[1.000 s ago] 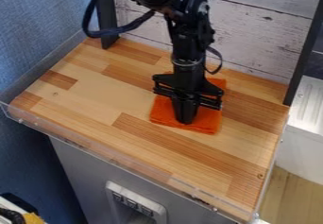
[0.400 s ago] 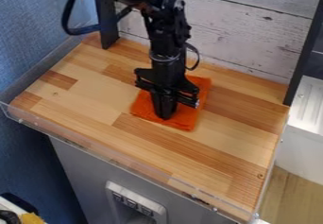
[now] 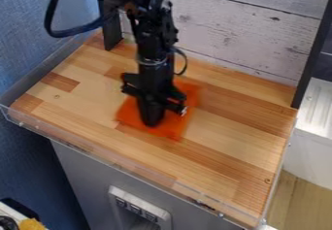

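My gripper (image 3: 152, 123) points down over the left-centre of the wooden table, its tip against an orange cloth (image 3: 171, 127). The cloth lies flat and roughly square on the wood, turned at a slant, and shows on both sides of the gripper and in front of it. The gripper hides the cloth's middle. Whether the tip pinches any fabric or only presses on it, I cannot tell.
The wooden table (image 3: 240, 141) has a clear raised edging along its front and left. Behind it stands a whitewashed plank wall (image 3: 246, 30), with a dark post (image 3: 111, 27) at the back left and another at the right. A blue surface rises at the left.
My gripper has moved left across the table, and the orange cloth has slid left along with it, turning slightly. The arm's cable has shifted left too.
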Robot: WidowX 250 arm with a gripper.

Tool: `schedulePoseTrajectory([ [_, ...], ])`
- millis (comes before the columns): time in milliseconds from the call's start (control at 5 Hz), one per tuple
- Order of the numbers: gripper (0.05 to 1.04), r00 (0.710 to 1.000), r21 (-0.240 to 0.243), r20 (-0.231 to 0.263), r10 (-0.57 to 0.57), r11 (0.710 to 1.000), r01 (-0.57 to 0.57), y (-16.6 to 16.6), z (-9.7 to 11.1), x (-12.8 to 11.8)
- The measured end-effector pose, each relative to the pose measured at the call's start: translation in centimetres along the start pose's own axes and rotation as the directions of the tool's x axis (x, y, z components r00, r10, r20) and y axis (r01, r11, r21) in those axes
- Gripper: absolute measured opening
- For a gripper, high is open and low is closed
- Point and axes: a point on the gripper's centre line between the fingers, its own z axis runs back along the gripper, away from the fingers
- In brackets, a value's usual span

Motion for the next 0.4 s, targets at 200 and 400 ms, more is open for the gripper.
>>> schedulePoseTrajectory([
  [200, 0.489, 1.0, -0.005, 0.008, 0.016, 1.0, -0.016, -0.6, 2.0, -0.5],
  [400, 0.793, 1.0, -0.006, 0.003, 0.01, 1.0, -0.01, -2.0, 3.0, -0.8],
])
